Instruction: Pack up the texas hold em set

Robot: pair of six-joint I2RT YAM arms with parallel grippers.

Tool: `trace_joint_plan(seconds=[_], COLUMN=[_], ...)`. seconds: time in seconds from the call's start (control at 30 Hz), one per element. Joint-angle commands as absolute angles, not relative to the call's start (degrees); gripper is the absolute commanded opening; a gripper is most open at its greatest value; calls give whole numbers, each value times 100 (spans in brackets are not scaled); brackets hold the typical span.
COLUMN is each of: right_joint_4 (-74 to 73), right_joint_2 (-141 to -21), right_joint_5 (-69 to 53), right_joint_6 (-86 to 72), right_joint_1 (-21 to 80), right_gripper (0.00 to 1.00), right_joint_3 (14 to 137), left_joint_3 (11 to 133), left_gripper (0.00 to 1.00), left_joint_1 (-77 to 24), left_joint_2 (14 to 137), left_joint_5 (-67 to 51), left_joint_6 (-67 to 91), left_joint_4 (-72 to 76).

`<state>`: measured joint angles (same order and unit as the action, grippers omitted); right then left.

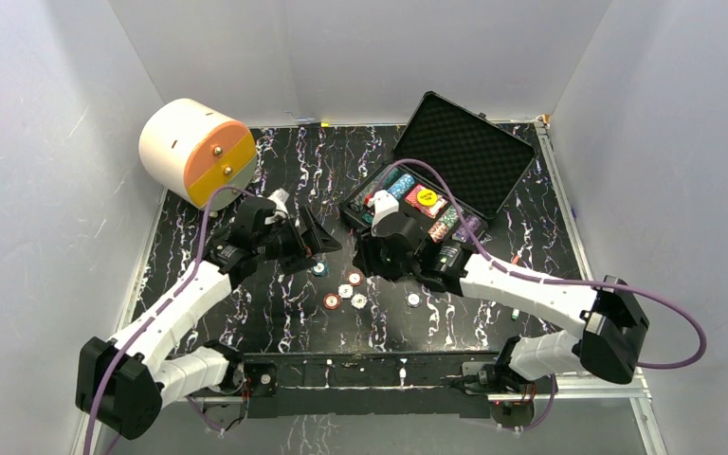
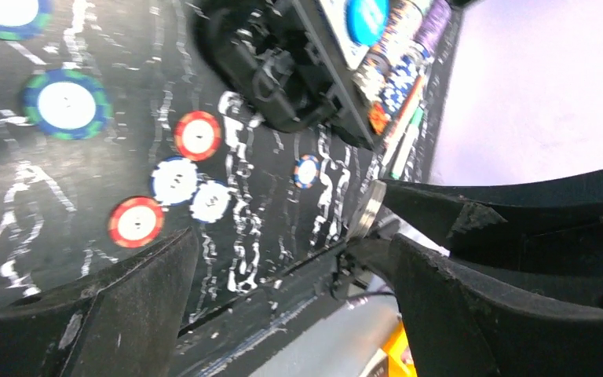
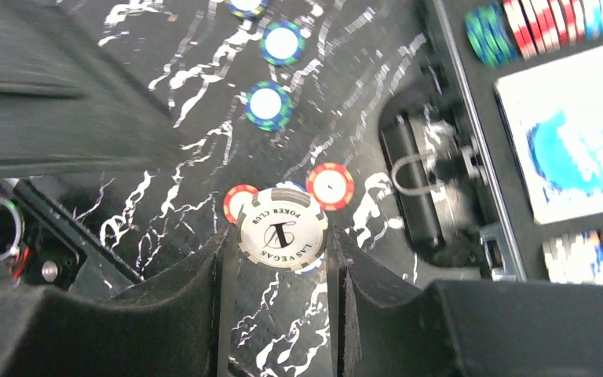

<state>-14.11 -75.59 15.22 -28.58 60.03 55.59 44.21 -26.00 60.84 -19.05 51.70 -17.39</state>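
Note:
The black case [image 1: 479,142] lies open at the back right, with chip rows [image 3: 550,27] and a card deck [image 3: 577,149] in its grey foam. My right gripper [image 3: 283,245] is shut on a white and grey poker chip [image 3: 283,229], which it holds flat above the loose chips near the case's front wall. Several loose chips [image 1: 345,291] lie on the table, among them a red one [image 2: 197,135] and a green and blue one [image 2: 67,102]. My left gripper [image 2: 286,228] is open over the table just left of them. A pale disc [image 2: 366,212] shows edge-on at one fingertip.
A white and orange round drawer unit [image 1: 194,152] stands at the back left. Red and green pens [image 2: 406,137] lie beside the case. The two grippers are close together at mid-table. White walls enclose the table on three sides.

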Motion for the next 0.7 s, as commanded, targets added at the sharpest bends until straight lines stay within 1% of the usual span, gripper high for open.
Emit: trace_joint_plan(seconds=[0.0, 0.13, 0.43, 0.47, 0.57, 0.63, 0.67], right_joint_4=[-344, -337, -623, -610, -648, -646, -662], right_joint_2=[-7134, -6969, -7322, -7340, -7456, -7506, -7539], right_joint_5=[343, -149, -810, -866, -1222, -1388, -1430], right_joint_6=[-1131, -260, 193, 156, 86, 74, 44], right_joint_1=[5987, 5957, 5558, 5502, 5344, 5301, 5287], right_gripper=[24, 23, 22, 22, 22, 22, 24], right_joint_3=[5561, 5766, 6225, 6231, 6296, 6337, 6374], left_joint_3=[4749, 5010, 4970, 4933, 4806, 4733, 4724], left_gripper=[87, 76, 41, 36, 16, 4, 0], left_joint_1=[-2752, -2862, -2865, -2865, -2865, -2863, -2865], left_joint_2=[6433, 6683, 6702, 6695, 6635, 6638, 6667], left_joint_5=[-3103, -3593, -4206, -4256, -4258, -4306, -4347], left_joint_6=[5417, 5350, 5113, 5084, 4981, 5023, 5048], left_joint_4=[-1183, -1170, -956, -897, -667, -421, -311])
